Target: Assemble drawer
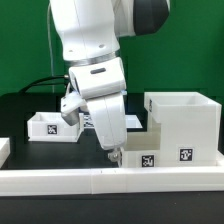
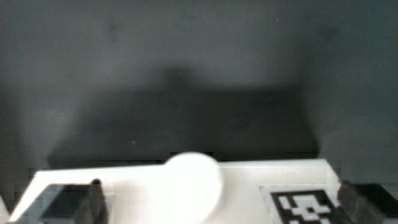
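The drawer's tall white cube housing (image 1: pixel 181 123) stands at the exterior view's right, with a tag on its front. One small white tray (image 1: pixel 48 127) lies at the left. A second tray (image 1: pixel 139 146) sticks out of the housing's left side. My gripper (image 1: pixel 113 152) points down at this tray's front. In the wrist view the tray's front face (image 2: pixel 249 172) with its round white knob (image 2: pixel 189 184) and a square tag (image 2: pixel 308 206) lies under my gripper (image 2: pixel 214 208). The dark fingers (image 2: pixel 64 204) stand apart, either side of the knob. The gripper is open.
A long low white rail (image 1: pixel 100 181) runs along the front of the black table. A green wall and black cables are behind. The arm hides the table between the two trays.
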### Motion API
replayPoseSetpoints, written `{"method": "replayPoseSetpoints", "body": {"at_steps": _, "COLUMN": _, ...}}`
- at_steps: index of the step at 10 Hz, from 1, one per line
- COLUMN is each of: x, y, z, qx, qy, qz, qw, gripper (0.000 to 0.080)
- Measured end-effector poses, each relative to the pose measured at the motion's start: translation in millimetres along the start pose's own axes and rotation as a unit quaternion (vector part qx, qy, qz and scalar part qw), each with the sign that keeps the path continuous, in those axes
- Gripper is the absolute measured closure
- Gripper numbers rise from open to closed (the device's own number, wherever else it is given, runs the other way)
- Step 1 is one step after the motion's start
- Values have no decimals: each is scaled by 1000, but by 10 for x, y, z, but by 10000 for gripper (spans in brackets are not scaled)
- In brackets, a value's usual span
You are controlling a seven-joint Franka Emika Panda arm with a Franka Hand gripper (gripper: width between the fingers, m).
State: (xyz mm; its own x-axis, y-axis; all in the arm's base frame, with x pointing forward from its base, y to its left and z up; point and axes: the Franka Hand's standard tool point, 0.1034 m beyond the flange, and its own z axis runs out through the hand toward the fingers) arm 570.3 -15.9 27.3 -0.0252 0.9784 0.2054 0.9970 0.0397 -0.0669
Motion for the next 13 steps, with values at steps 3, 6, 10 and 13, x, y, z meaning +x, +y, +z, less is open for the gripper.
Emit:
{"method": "replayPoseSetpoints", "body": {"at_steps": 3, "x": -1, "y": -3, "z": 2, "qx": 0, "qy": 0, "qz": 2, "qw": 1000, "gripper": 151}}
{"method": "replayPoseSetpoints", "body": {"at_steps": 6, "x": 43, "y": -2, "z": 17, "qx": 1, "qy": 2, "qz": 6, "qw": 1000, "gripper": 151}}
{"method": "replayPoseSetpoints", "body": {"at_steps": 10, "x": 246, "y": -6, "z": 99, "qx": 7, "qy": 9, "qz": 22, "qw": 1000, "gripper": 151}}
{"method": "replayPoseSetpoints", "body": {"at_steps": 13, "x": 362, "y": 36, "z": 99, "qx": 7, "qy": 0, "qz": 27, "qw": 1000, "gripper": 151}}
